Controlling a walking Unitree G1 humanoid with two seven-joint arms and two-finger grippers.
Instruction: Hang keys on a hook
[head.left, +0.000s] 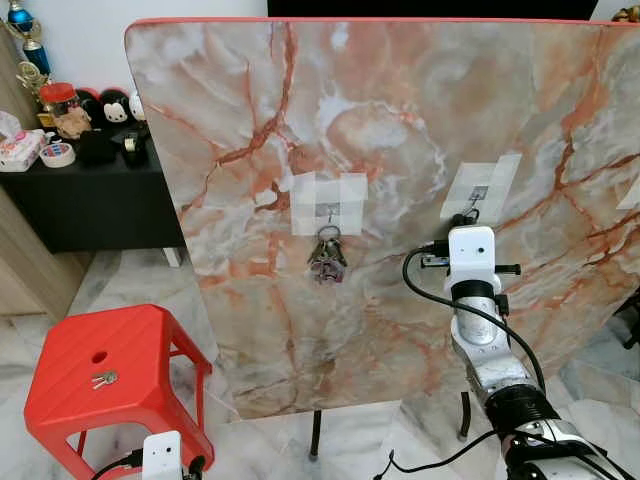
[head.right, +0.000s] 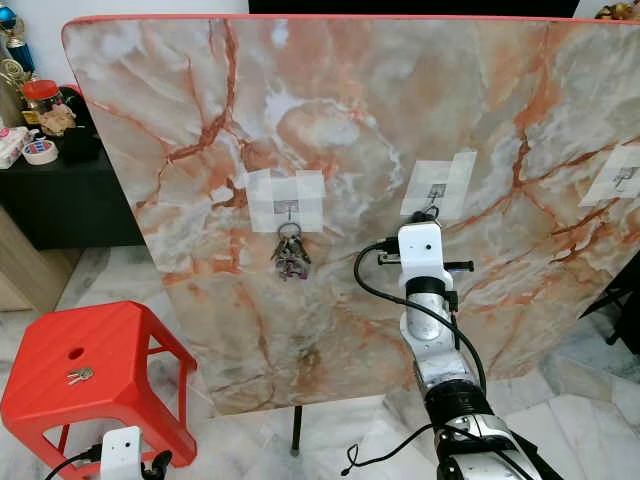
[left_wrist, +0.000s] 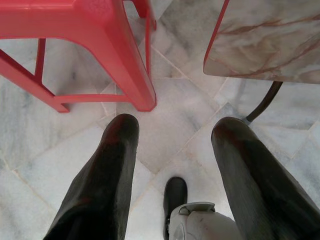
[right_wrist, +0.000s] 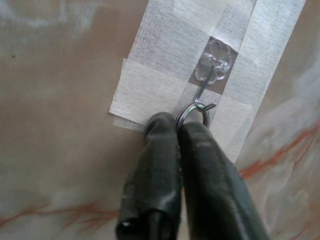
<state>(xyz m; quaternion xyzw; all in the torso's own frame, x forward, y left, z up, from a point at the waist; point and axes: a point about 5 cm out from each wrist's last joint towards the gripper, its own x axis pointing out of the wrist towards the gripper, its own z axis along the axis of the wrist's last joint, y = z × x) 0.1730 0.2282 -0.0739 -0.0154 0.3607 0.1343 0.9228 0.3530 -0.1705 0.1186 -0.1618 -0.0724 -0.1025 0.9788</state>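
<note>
A marble-pattern board (head.left: 400, 130) with a red edge stands upright on thin dark legs over a pale marble-tile floor (head.left: 130, 275). To its left, against the white wall, a black cabinet (head.left: 90, 195) carries small clutter: a jar, tape rolls, two round black-and-white figures and a trophy. No writing or brand can be read on any of it.

A red stool (head.left: 105, 375) stands on the floor to the left of the board, in front of the cabinet. A small set of keys (head.left: 103, 379) lies on its seat, beside the round hole.

Three white tape patches on the board each fix a small clear hook. A bunch of keys (head.left: 326, 258) hangs from the hook (head.left: 328, 212) on the left patch. The far-right patch (head.right: 622, 177) holds a bare hook.

The right gripper (right_wrist: 177, 131) is raised to the middle patch (head.left: 482, 187). Its fingers are pressed together on a metal key ring (right_wrist: 192, 112), and the top of the ring sits over the wire tip of the middle hook (right_wrist: 214, 64). Whatever hangs below the ring is hidden behind the fingers.

The left gripper (left_wrist: 175, 132) hangs low beside the stool, fingers spread apart, holding nothing, above the floor tiles.
</note>
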